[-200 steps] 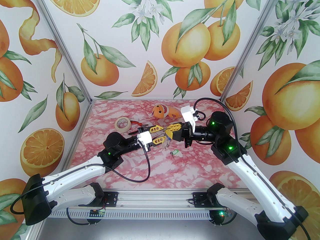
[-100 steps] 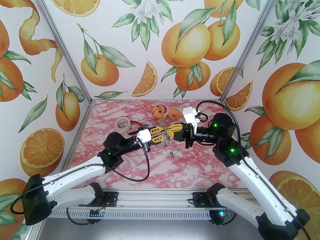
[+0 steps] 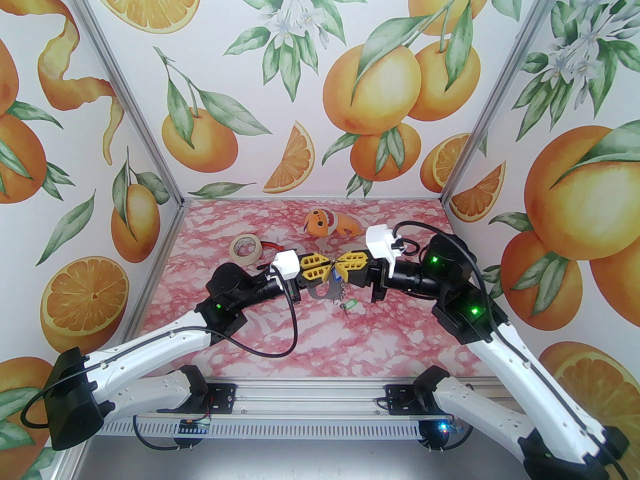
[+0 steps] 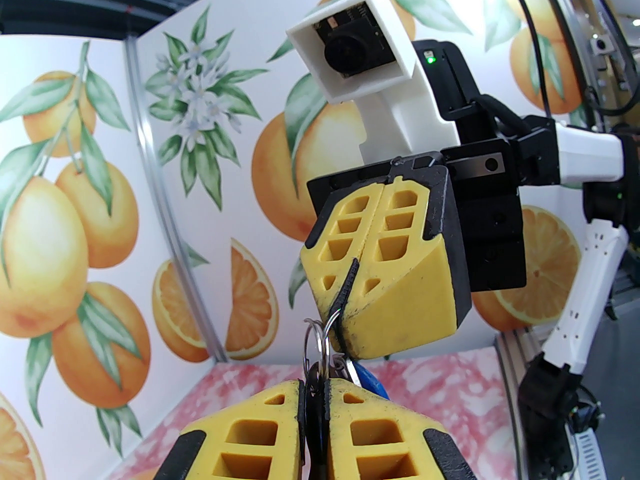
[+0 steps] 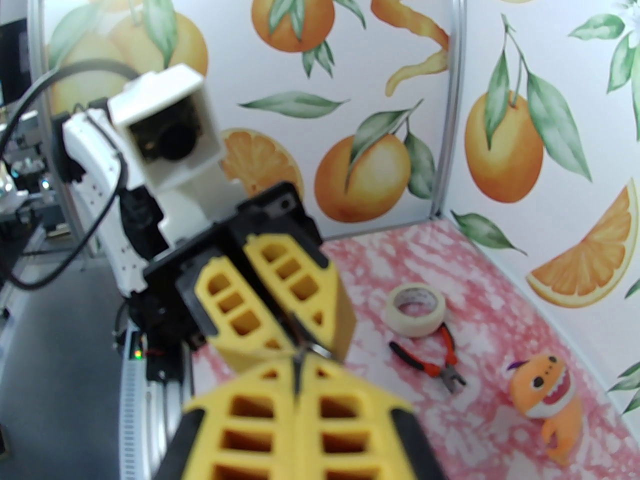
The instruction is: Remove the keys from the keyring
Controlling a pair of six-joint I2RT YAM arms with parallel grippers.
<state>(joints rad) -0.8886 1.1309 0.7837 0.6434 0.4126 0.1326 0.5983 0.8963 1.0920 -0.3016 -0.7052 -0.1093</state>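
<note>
Right now the left end effector (image 4: 314, 390) is pinched nearly closed on a thin dark metal edge, which I take for the dark grey D-shaped metal keyring (image 3: 320, 294). The right end effector (image 5: 298, 368), fully closed, clamps another dark strip of it. In the top view they meet tip to tip, the right at 3 o'clock of the left, and the loop hangs at 6 o'clock. Small silver rings (image 4: 316, 333) bridge both grips, with the blue oblong plastic key tag (image 4: 371, 382) just beside the left tips. Any pull, I judge, runs 9-to-3. The bright green plastic key tag (image 3: 351, 304) lies free on the pink marbled table (image 3: 400, 328) at 5 o'clock.
</note>
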